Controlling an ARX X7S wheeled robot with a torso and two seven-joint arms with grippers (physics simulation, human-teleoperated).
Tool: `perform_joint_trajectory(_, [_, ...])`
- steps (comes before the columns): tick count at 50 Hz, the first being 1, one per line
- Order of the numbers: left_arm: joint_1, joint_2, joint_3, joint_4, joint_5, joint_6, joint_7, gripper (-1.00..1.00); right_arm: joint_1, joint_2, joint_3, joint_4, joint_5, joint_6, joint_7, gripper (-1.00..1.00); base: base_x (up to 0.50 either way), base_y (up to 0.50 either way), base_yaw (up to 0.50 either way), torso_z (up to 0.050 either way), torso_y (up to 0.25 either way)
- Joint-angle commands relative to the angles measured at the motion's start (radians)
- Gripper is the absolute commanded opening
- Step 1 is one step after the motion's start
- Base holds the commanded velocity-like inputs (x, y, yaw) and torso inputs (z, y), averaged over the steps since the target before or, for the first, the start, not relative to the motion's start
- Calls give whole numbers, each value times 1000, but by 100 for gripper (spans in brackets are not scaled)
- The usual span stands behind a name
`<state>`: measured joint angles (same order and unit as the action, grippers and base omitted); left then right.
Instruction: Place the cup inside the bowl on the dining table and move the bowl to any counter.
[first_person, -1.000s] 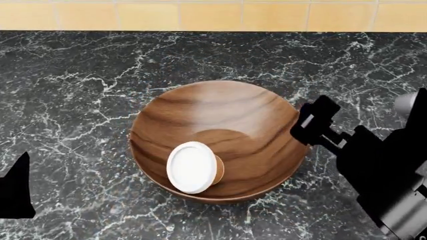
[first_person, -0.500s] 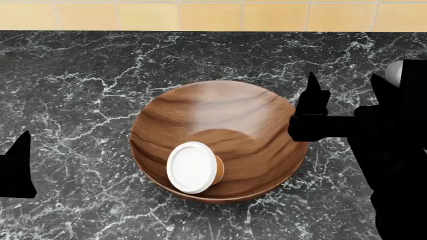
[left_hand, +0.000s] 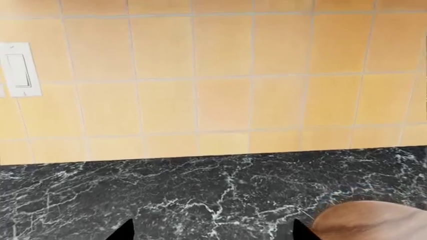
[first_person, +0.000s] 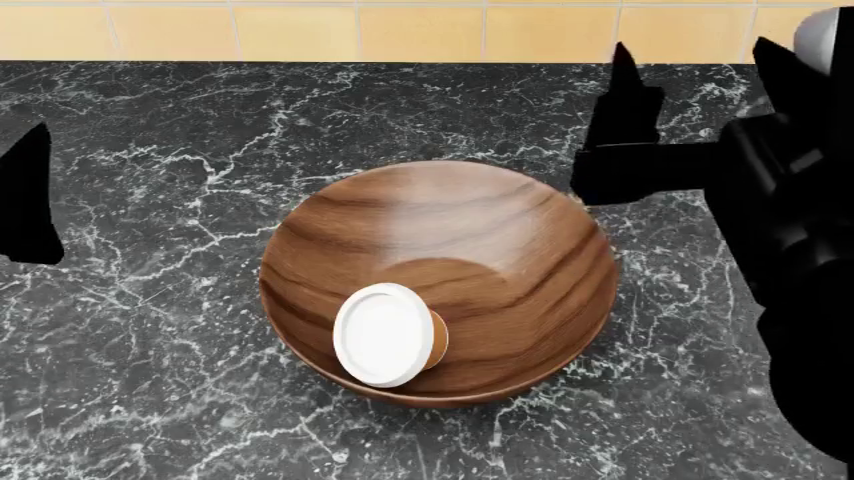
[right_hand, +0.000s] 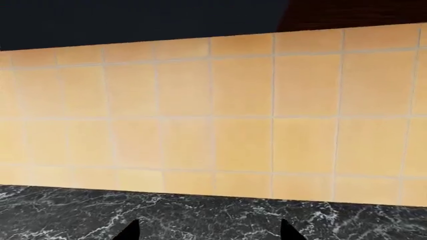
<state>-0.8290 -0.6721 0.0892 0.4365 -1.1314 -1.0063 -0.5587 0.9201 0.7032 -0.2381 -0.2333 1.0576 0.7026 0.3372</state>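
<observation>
The left gripper (first_person: 27, 190) hung apart from the bowl, open as far as its spread tips showed. The bowl (first_person: 438, 280) sat upright on the counter (first_person: 160, 130); rigid, smooth wood, probably best taken at its rim. The cup (first_person: 390, 335) lay tipped inside, lid toward the camera, long axis running back into the bowl; likely light. The right gripper (first_person: 694, 100) was clear, fingers parted.

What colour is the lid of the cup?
White; the cup lies in the bowl. Head view shows it best.
</observation>
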Motion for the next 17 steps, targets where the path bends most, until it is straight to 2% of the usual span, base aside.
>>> perform_joint_trajectory(1, [-169, 22, 54, -71, 6, -49, 3, 100, 138, -11, -21, 47, -18, 36, -8, 100, 0, 0, 0, 0, 0])
perform_joint_trajectory(6, [-210, 34, 79, -89, 28, -45, 17, 100, 157, -10, -20, 45, -35, 28, 0, 100, 0, 0, 0, 0, 0])
perform_joint_trajectory(12, [-181, 42, 90, -98, 64, -5, 31, 100, 162, -2, -44, 37, -86, 16, 5, 100, 0, 0, 0, 0, 0])
perform_joint_trajectory(17, [-191, 54, 142, -153, 149, 58, 93, 100, 133, 0, -36, 26, -108, -11, 27, 100, 0, 0, 0, 0, 0])
